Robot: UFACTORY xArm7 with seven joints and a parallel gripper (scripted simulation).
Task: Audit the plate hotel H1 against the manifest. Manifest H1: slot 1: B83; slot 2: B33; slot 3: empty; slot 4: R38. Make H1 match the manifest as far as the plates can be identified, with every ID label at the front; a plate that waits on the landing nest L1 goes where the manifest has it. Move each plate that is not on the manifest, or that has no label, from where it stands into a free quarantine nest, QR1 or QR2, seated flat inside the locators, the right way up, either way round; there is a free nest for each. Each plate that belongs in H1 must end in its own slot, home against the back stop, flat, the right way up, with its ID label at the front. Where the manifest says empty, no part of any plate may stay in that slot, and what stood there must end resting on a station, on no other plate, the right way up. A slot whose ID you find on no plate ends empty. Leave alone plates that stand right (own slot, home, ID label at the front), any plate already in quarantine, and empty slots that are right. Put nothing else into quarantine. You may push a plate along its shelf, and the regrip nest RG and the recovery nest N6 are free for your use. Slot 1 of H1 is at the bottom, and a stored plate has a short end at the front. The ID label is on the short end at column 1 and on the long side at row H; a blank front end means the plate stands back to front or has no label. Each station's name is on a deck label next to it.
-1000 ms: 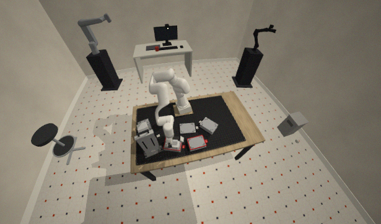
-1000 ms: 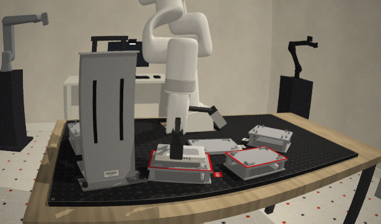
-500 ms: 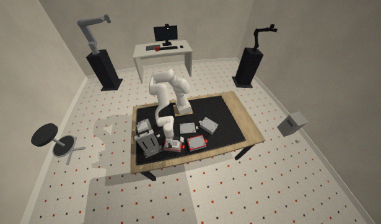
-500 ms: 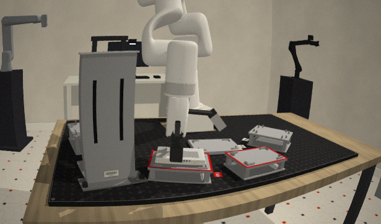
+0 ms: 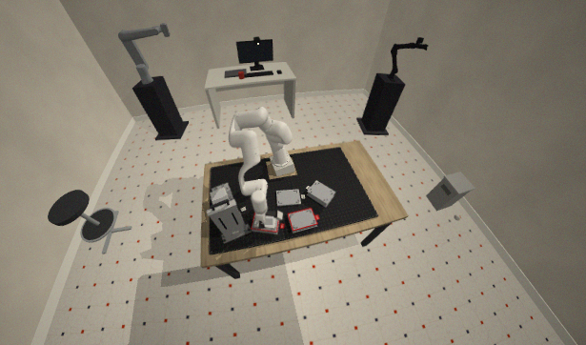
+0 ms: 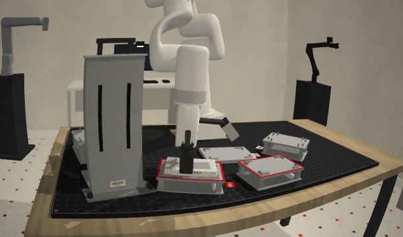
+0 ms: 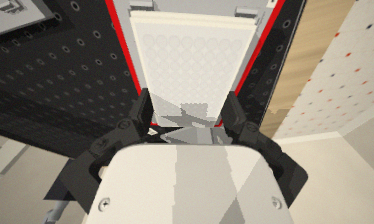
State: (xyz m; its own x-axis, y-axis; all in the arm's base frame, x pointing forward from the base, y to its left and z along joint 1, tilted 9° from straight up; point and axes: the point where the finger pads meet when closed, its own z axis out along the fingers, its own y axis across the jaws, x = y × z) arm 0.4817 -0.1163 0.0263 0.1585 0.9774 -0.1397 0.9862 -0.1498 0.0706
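My gripper (image 7: 188,99) is shut on a white well plate (image 7: 193,67), with its fingers across the plate's width about midway along its long sides. The plate lies down in a red-edged quarantine nest (image 6: 190,178), the one nearer the hotel. In the exterior view the plate (image 6: 194,167) sits on the nest's top under my gripper (image 6: 186,164). The plate hotel H1 (image 6: 113,124) stands just left of this nest and shows only its grey slotted wall; its slots are hidden. In the top view my gripper (image 5: 264,220) is low over the same nest, next to the hotel (image 5: 229,220).
A second red-edged quarantine nest (image 6: 269,170) stands empty to the right. Behind it are a flat grey nest (image 6: 227,154) and a raised grey nest (image 6: 286,145). Another station (image 6: 78,144) lies behind the hotel. The table's front edge is close.
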